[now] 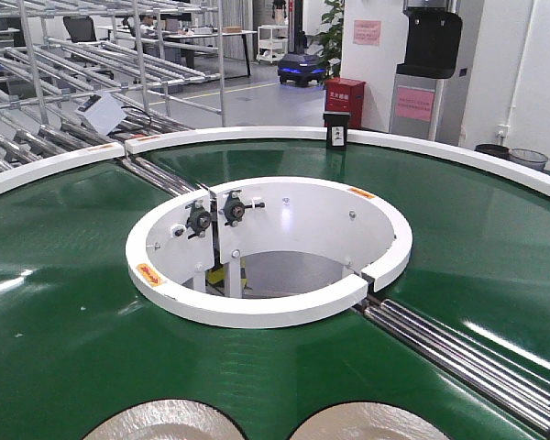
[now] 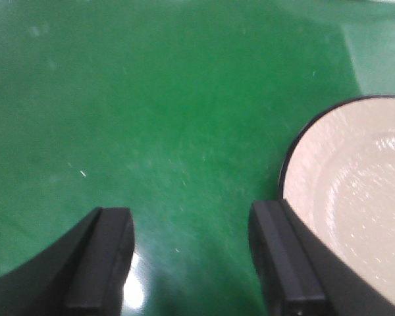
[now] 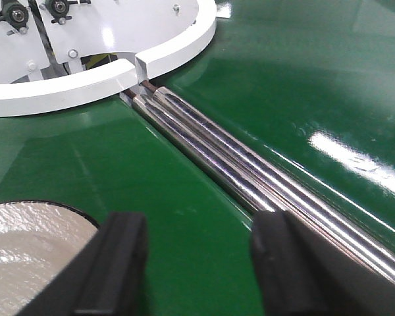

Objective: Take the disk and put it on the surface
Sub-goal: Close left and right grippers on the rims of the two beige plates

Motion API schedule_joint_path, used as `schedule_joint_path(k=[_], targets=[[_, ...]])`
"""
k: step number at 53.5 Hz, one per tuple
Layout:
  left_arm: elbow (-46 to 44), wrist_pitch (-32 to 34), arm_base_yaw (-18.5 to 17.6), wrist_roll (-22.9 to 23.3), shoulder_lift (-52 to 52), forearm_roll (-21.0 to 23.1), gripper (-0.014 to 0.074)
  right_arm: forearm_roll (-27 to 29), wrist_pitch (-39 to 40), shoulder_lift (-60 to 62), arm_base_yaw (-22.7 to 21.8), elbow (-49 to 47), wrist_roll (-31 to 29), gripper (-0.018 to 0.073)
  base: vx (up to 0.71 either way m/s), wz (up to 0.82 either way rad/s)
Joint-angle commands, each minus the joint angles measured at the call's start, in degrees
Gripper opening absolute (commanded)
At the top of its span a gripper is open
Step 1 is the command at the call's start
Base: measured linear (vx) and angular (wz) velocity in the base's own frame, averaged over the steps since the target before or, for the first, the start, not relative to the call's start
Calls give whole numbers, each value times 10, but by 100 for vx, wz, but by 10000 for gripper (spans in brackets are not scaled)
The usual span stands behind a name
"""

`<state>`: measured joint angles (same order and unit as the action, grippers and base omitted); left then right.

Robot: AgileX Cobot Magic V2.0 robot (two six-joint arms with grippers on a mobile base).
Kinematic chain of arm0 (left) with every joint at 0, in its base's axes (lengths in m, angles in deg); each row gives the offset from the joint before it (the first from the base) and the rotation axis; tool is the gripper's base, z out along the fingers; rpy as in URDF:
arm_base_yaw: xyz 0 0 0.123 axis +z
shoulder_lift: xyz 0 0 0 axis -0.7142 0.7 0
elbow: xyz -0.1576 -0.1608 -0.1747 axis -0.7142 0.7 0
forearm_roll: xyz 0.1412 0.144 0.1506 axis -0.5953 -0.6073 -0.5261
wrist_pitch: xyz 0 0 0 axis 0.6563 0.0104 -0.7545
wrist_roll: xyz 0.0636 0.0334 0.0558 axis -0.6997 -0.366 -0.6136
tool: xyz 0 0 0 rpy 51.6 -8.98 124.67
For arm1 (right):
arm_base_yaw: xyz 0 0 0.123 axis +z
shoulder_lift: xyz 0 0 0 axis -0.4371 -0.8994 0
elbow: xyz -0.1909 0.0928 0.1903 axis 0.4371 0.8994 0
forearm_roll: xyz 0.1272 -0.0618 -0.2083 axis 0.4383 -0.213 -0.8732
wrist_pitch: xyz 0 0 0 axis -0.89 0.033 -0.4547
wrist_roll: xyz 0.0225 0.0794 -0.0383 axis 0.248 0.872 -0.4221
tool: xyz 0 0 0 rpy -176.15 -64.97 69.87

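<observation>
Both grippers were spread and empty over the green belt (image 1: 73,302). The left gripper (image 2: 191,260) had the cream disk (image 2: 359,197) to its right, rim just outside the jaw on that side, so I judged it the nearer arm; the right gripper (image 3: 197,263) had a second disk (image 3: 33,240) low-left, apart. Both disks were cut off by the frame, and the grey tabletop wasn't in any view.

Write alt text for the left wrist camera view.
The left gripper hangs open over the green conveyor belt, nothing between its black fingers. A cream disk with a dark rim lies at the right edge, partly behind one finger.
</observation>
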<state>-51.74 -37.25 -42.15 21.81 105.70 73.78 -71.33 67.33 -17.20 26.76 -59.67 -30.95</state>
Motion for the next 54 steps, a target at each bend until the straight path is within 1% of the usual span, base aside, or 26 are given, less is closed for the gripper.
schedule_joint_path(k=[1, 4, 7, 10, 16, 22, 24, 27, 30, 41, 50, 54], targets=[[-18, 35, -1, 3, 24, 61, 522, -1, 49, 3, -3, -19, -1, 534, 0, 0], [-19, 34, -1, -7, 42, 91, 522, -1, 49, 3, -3, -19, -1, 547, 0, 0], [-20, 29, -1, -26, 59, 117, 522, -1, 49, 3, -3, -19, -1, 548, 0, 0], [-26, 14, -1, -50, 78, 138, 522, -1, 47, 3, -3, -19, -1, 548, 0, 0], [-61, -26, -1, -101, 114, 199, 522, -1, 43, 3, -3, -19, -1, 548, 0, 0], [-102, -58, -1, -168, 152, 270, 522, -1, 43, 3, -3, -19, -1, 548, 0, 0], [-119, -68, -1, -196, 168, 300, 522, -1, 43, 3, -3, -19, -1, 548, 0, 0], [-136, -89, -1, -238, 194, 329, 522, -1, 43, 3, -3, -19, -1, 548, 0, 0], [-148, -103, -1, -261, 218, 340, 522, -1, 43, 3, -3, -19, -1, 548, 0, 0], [-172, -144, -1, -323, 292, 340, 522, -1, 43, 3, -3, -19, -1, 548, 0, 0], [-172, -151, -1, -334, 324, 345, 522, -1, 43, 3, -3, -19, -1, 548, 0, 0], [-172, -174, -1, -370, 334, 376, 522, -1, 43, 3, -3, -19, -1, 548, 0, 0]])
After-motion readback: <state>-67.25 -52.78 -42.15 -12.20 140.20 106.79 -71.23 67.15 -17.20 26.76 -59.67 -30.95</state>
